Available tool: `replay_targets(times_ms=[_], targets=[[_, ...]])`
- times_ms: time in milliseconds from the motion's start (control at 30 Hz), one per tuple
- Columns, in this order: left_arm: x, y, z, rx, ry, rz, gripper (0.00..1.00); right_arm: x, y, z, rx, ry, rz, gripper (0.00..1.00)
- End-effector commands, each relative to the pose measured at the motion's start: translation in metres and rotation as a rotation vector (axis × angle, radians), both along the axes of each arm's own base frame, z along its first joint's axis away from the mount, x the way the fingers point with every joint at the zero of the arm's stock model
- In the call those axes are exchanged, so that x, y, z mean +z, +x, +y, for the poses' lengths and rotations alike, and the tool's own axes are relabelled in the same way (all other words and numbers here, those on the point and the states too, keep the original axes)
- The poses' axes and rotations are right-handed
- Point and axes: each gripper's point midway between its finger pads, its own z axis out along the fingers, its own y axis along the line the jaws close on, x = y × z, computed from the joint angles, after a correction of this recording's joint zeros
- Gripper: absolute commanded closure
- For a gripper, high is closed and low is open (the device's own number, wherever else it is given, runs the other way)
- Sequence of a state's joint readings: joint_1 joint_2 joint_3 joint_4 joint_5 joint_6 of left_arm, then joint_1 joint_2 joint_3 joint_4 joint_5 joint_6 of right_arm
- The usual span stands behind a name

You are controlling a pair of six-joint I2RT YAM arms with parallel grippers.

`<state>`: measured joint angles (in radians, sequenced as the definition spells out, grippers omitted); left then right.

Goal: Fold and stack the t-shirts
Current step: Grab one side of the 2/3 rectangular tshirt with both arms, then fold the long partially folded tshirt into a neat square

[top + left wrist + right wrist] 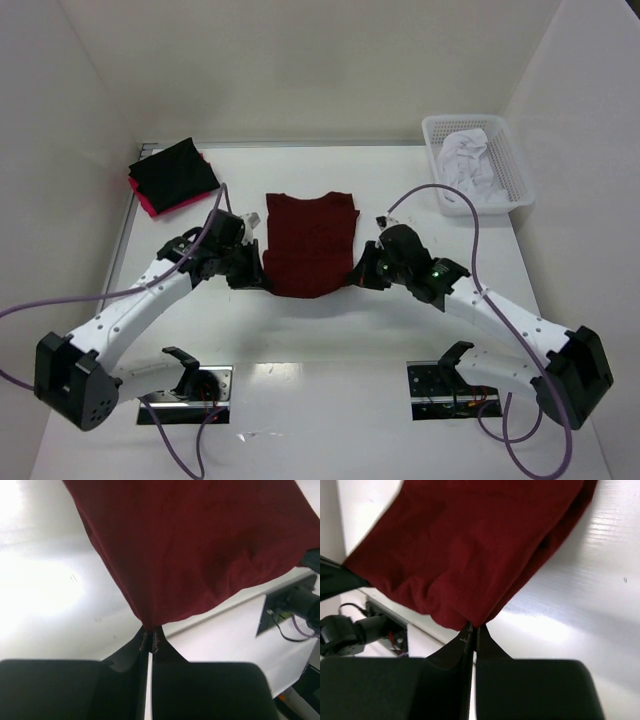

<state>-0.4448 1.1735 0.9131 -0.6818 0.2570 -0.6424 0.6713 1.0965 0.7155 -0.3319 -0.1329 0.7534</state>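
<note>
Two arms, one garment. The white tabletop carries the maroon t-shirt, its hem lifted by both hands, collar end far from the arm bases and hem end near them.

- Basket: beyond the shirt's far-right corner, well apart, with white cloth in it.
- Black t-shirt: folded square beyond the shirt's far-left corner, lying on a pink t-shirt.
- Left hand: pinched tight on the shirt's near-left hem corner.
- Right hand: pinched tight on the near-right hem corner.

Step in hand, as I judge it: the hem-to-collar fold, corners just grasped. The next move calls for both hands to carry the hem evenly toward the collar with the cloth taut between them, then let go.
</note>
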Motion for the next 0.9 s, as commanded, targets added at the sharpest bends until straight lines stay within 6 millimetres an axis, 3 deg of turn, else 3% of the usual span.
replay_targets(times_ms=[0,167,333,433,633,800,867], targets=[[0.02,-0.018,0.004,0.038,0.005,0.016,1.0,0.012,-0.007,-0.011,-0.052,-0.003,-0.007,1.0],[0.054,-0.008,0.007,0.06,-0.006,-0.083,1.0,0.037,-0.003,-0.008,-0.063,0.037,-0.049,1.0],[0.069,0.009,-0.001,0.045,-0.023,-0.136,1.0,0.07,0.021,-0.008,-0.094,0.022,-0.162,1.0],[0.082,0.026,-0.011,0.022,-0.044,-0.18,1.0,0.077,0.037,-0.004,-0.101,0.001,-0.192,1.0],[0.077,0.065,-0.011,0.014,-0.057,-0.173,1.0,0.085,0.079,0.001,-0.123,-0.011,-0.238,1.0],[0.058,0.104,0.005,0.032,-0.051,-0.131,1.0,0.083,0.116,-0.002,-0.156,-0.033,-0.256,1.0],[0.06,0.124,0.009,0.037,-0.056,-0.147,1.0,0.077,0.13,-0.002,-0.161,-0.041,-0.255,1.0]])
